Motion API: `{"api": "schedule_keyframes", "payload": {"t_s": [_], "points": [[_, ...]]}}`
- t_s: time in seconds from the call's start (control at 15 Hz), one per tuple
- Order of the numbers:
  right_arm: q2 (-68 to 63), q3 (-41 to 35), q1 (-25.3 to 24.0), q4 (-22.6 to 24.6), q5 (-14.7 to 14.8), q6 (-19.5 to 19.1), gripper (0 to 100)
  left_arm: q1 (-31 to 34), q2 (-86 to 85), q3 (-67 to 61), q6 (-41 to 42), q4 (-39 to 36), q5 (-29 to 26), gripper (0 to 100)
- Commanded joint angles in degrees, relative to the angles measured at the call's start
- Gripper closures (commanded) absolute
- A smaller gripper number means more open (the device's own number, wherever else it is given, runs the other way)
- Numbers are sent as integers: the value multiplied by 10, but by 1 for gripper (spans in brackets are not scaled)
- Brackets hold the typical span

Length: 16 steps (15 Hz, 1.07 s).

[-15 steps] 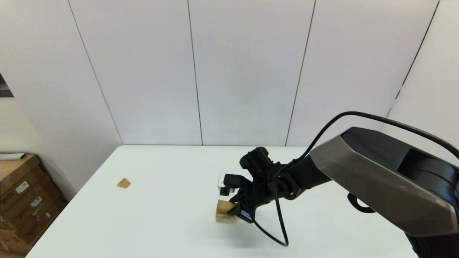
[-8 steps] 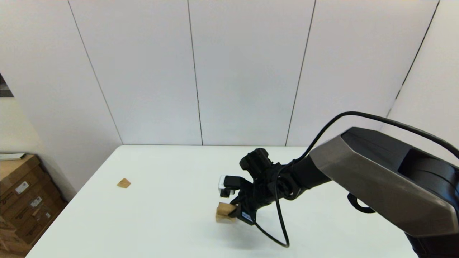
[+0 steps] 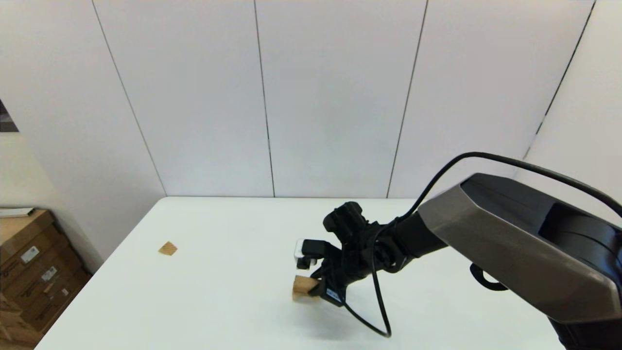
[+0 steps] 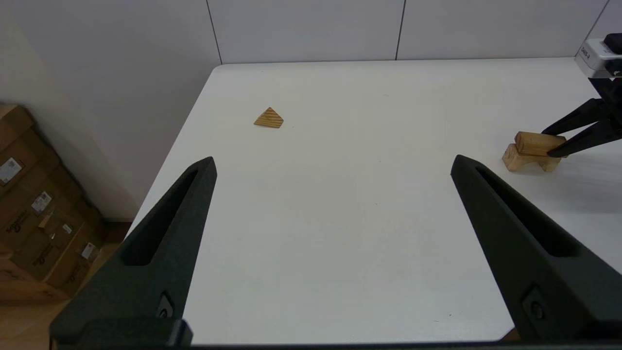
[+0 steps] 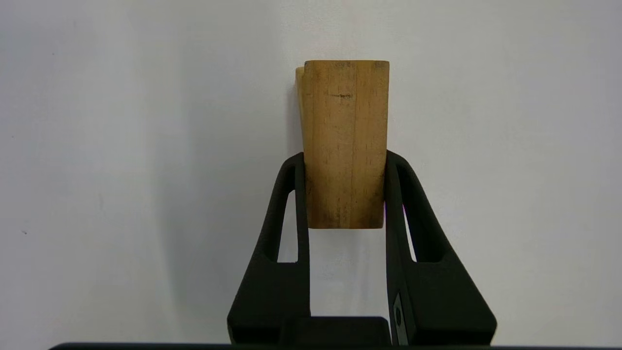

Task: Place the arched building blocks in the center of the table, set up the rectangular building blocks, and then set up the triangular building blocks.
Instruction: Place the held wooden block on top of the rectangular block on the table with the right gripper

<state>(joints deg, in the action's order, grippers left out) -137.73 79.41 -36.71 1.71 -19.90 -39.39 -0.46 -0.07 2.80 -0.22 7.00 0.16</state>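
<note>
- Bar (image 5: 344,141) is lying on the arch block (image 4: 528,158) mid-surface (image 3: 218,291), right claw (image 5: 344,167) clamping it.
- Left claw (image 4: 333,167) is gaping apart, idle.
- Wedge (image 3: 167,249) is sitting far left.

right gripper (image 5: 344,189) clamping rectangular block (image 5: 344,141), above white table (image 5: 121,146)

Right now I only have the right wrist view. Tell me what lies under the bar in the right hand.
Observer: The rectangular block, gripped by the right hand, appears to rest on the arched block, which stands on both legs on the table.
Operator: Locate the triangle.
Observer: The triangular block lies alone toward the table's far left, well apart from the stack.
Operator: Report the left hand.
Observer: The left hand is open and empty, above the table's near side.
</note>
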Motion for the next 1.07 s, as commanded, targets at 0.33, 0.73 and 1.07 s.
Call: {"api": "schedule_keyframes", "payload": {"t_s": [0.33,0.73,1.07], "points": [[-5,1,-3,3,-1,-3,100,-1,1,0,0,0,0,0],[-6,3,-4,2,-1,-3,100,0,1,0,0,0,0,0],[-2,3,-4,1,-1,-3,100,-1,1,0,0,0,0,0]]}}
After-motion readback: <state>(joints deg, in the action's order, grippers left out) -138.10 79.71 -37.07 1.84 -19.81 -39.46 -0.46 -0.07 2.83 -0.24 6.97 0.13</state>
